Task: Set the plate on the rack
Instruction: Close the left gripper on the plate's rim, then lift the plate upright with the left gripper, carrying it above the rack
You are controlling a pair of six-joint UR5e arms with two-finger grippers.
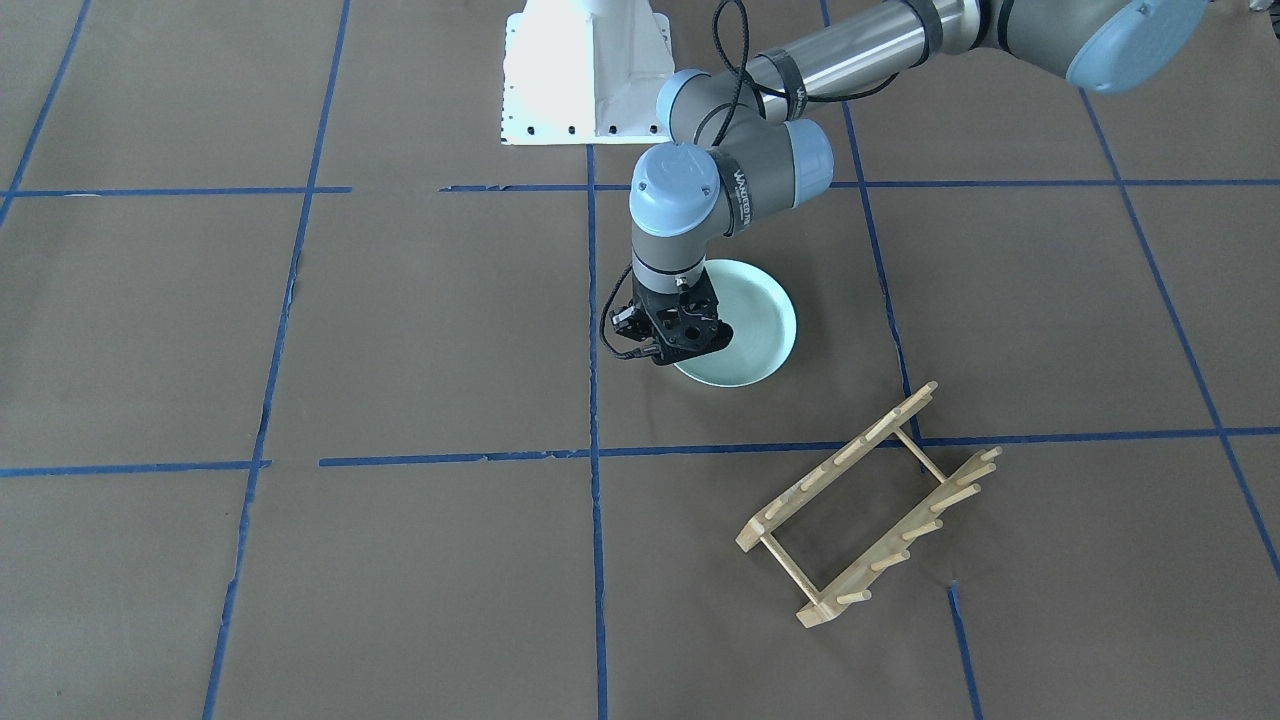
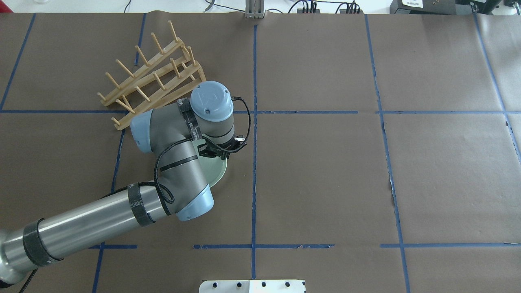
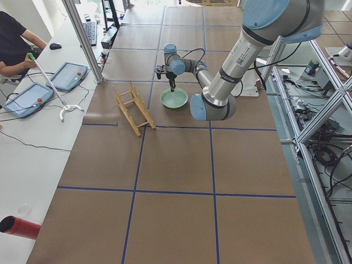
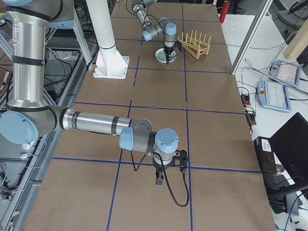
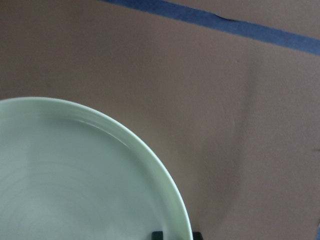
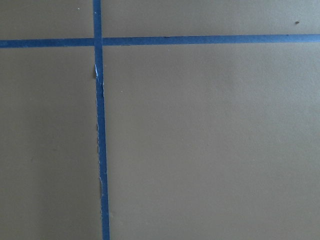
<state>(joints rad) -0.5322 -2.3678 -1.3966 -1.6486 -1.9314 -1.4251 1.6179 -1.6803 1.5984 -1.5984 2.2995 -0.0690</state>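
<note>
Light is bright and even over the table [image 2: 325, 171]; shadows are soft and faint; the white robot base [image 1: 585, 70] glares, blown out. The left wrist view shows the plate [image 5: 75, 180] slightly soft; the right wrist view looks yellowish.

The plate [image 1: 762, 325] lies flat on the table [image 1: 400, 350], near the rack [image 1: 870, 505].

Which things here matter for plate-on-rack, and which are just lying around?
Job:
plate; rack; left gripper, fingers either side of the plate's rim.

Lying about:
red tube, two control pendants and keyboard, all on the side bench; right arm, far from both plate and rack.
</note>
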